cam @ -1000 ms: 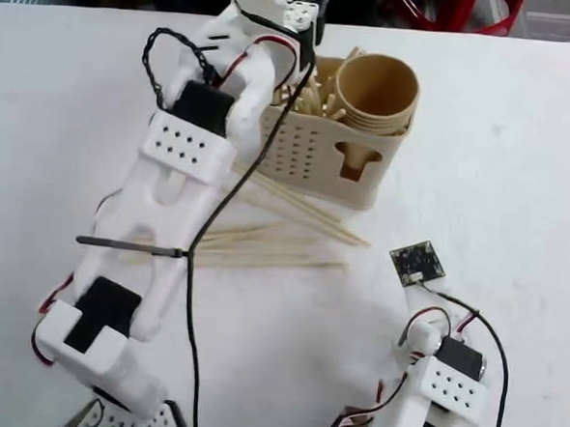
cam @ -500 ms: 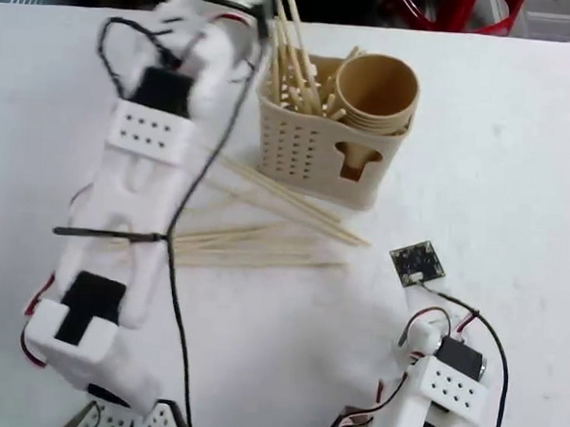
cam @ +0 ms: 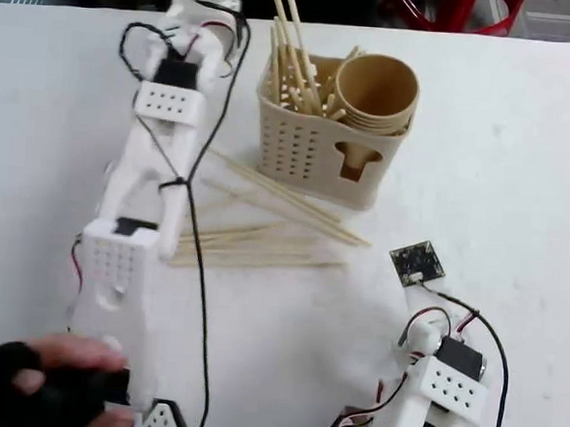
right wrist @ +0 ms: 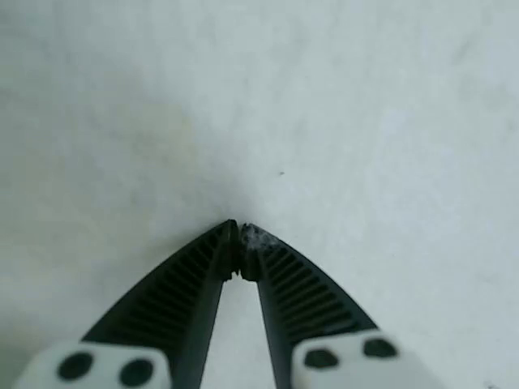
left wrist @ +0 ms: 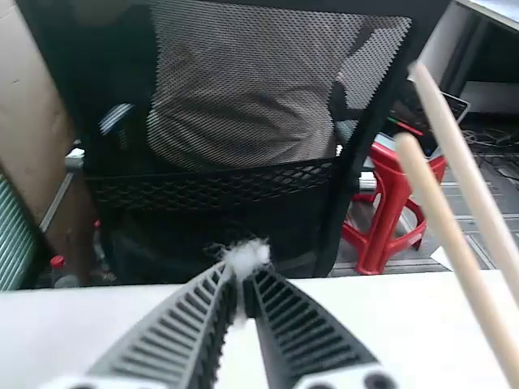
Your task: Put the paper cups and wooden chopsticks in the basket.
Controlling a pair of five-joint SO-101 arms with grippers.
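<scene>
A cream perforated basket [cam: 318, 153] stands at the back of the white table. Stacked paper cups [cam: 375, 88] sit in its right side, and several wooden chopsticks [cam: 293, 54] stand tilted in its left side. More loose chopsticks [cam: 264, 246] lie flat on the table in front of the basket. My left arm [cam: 158, 148] stretches to the far table edge, left of the basket. Its gripper [left wrist: 239, 266] is shut on nothing, with two standing chopsticks [left wrist: 458, 227] beside it. My right gripper [right wrist: 239, 231] is shut and empty, close over bare table.
The right arm [cam: 439, 378] sits folded at the front right, its camera board [cam: 417, 263] just right of the loose chopsticks. A gloved hand [cam: 32, 387] rests at the left arm's base. A mesh chair [left wrist: 243, 121] and a red stool [left wrist: 389, 211] stand beyond the table.
My left arm swung left, away from above the basket, leaving chopsticks standing in it. A gloved hand came in at the front left. The right arm kept still.
</scene>
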